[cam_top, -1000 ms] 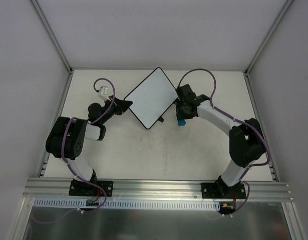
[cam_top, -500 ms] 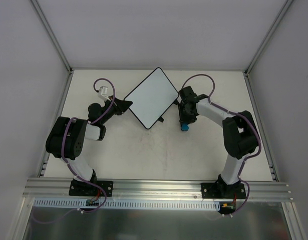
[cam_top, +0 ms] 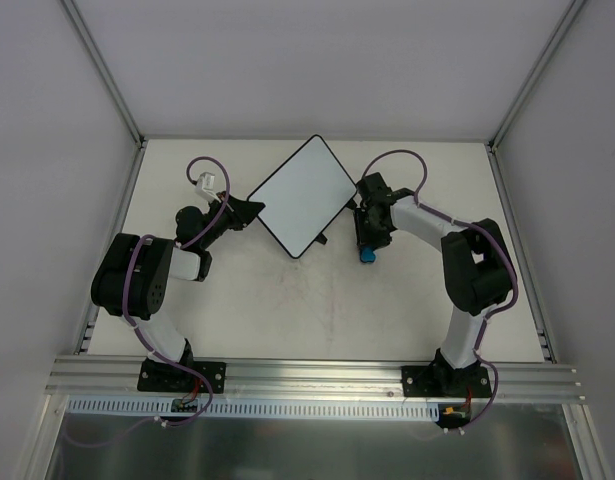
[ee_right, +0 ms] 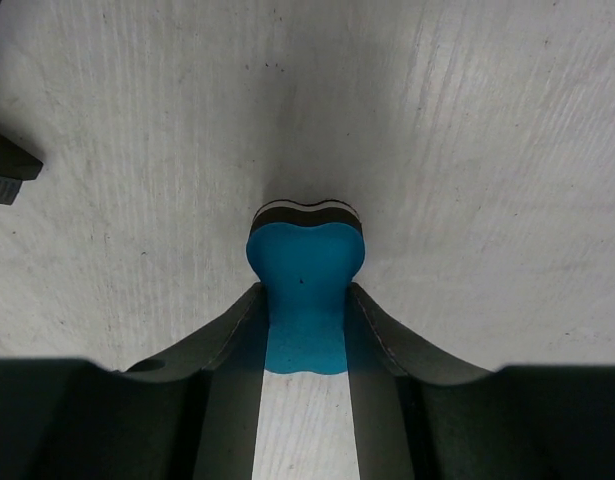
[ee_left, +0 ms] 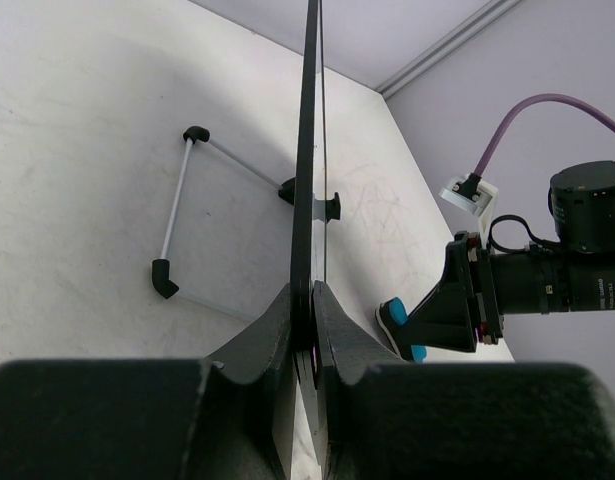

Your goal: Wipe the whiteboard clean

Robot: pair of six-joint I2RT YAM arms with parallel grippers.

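The whiteboard (cam_top: 302, 193) is a white board with a thin black rim, turned like a diamond at the back middle; its face shows no marks. My left gripper (cam_top: 250, 211) is shut on its left corner. In the left wrist view the whiteboard (ee_left: 309, 140) is edge-on between my closed fingers (ee_left: 277, 330). My right gripper (cam_top: 367, 244) is just right of the board, shut on the small blue eraser (cam_top: 367, 254). In the right wrist view the eraser (ee_right: 305, 270) sits pinched at its waist between the fingers, over the table. The eraser also shows in the left wrist view (ee_left: 395, 322).
A frame of thin pale rods with black corners is under the board. Aluminium frame posts (cam_top: 102, 70) and white walls bound the table. A metal rail (cam_top: 317, 375) runs along the near edge by the arm bases.
My right gripper has moved slightly nearer and away from the board's right edge with the eraser, and its elbow has folded in. The left arm and whiteboard have not moved.
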